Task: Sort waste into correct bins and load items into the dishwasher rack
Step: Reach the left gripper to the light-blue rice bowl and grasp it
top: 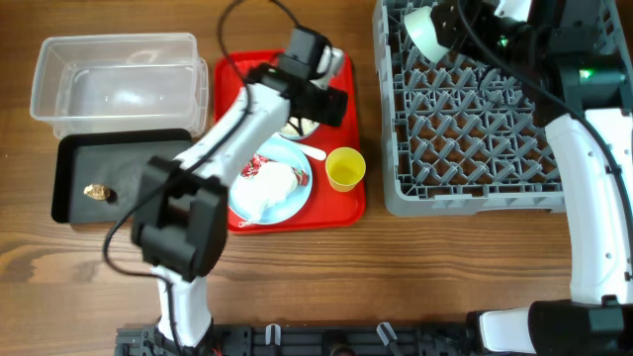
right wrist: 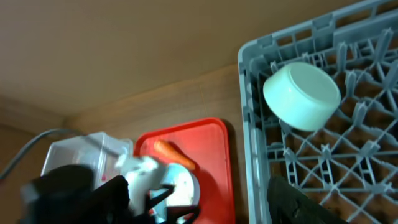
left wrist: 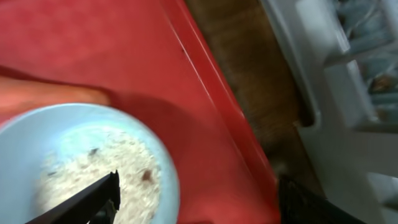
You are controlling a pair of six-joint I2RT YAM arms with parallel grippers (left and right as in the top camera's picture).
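Overhead: left gripper (top: 315, 99) over rice bowl (top: 297, 127) at far end of tray (top: 351, 203); plate (top: 297, 193) and cup (top: 344, 169) nearer. Second bowl (top: 425, 32) in far-left corner of rack (top: 475, 119), right gripper (top: 450, 20) beside it. Left wrist: jaws wide, one finger (left wrist: 93, 196) above rice bowl. Right wrist: jaws wide, empty; second bowl tilted, base up.
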